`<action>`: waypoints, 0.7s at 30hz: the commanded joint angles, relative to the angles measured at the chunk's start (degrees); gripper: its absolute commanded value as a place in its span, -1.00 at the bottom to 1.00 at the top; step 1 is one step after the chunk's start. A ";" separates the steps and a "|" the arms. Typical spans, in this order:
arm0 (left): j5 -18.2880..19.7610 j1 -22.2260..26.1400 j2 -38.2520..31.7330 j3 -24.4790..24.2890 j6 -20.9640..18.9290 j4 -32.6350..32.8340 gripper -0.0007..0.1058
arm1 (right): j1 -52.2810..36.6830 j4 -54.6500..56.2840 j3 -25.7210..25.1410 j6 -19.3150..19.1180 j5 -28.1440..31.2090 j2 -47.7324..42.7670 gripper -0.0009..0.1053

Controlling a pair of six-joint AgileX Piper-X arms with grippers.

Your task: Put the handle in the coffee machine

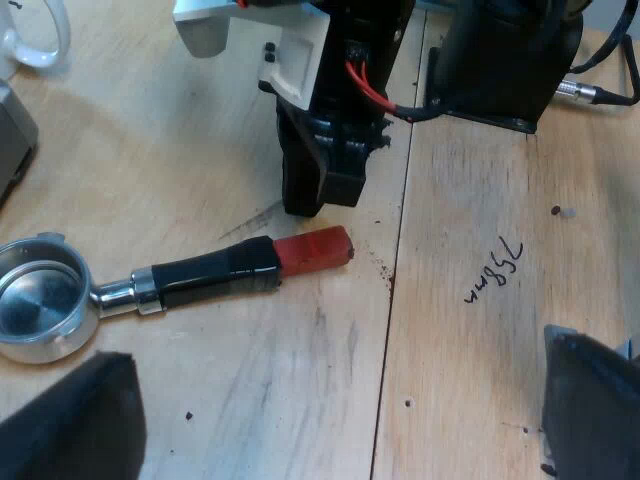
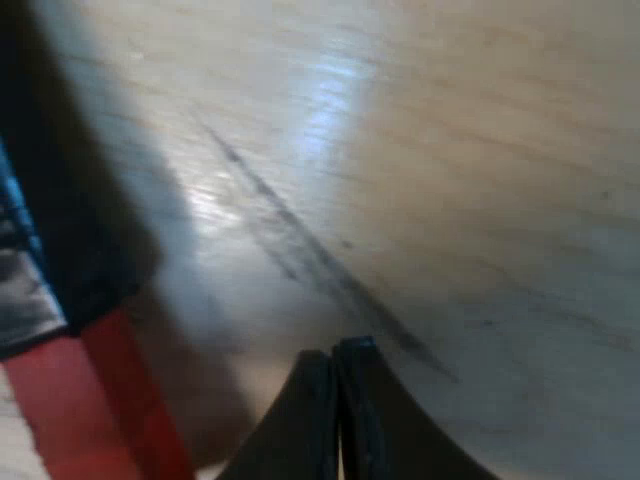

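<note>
Table (image 1: 200, 130): pale wooden boards, with a pen scribble (image 1: 495, 272) on one.
Right gripper (image 2: 335, 356): fingers pressed together on nothing, tips down at the table just beside the red end (image 1: 312, 250).
Holder (image 1: 185, 280): loose, lying flat on the table, metal basket (image 1: 40, 300) facing up.
Left gripper (image 1: 330, 385): fingers wide apart, empty, above the table near the holder.
Mug (image 1: 38, 40): white, far beyond the basket.

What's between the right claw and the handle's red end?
Nothing but bare table: the right wrist view shows the shut right claw apart from the red end, wood between.
</note>
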 commanded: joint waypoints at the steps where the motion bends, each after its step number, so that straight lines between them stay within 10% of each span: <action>1: 0.22 -0.15 -0.12 -0.33 -0.07 -0.03 0.55 | 0.16 -0.69 0.00 1.93 -0.37 0.29 -0.98; 21: 0.12 -0.15 -0.12 -0.33 -0.07 0.12 0.55 | 8.34 -1.49 0.00 6.13 -1.00 0.29 -0.98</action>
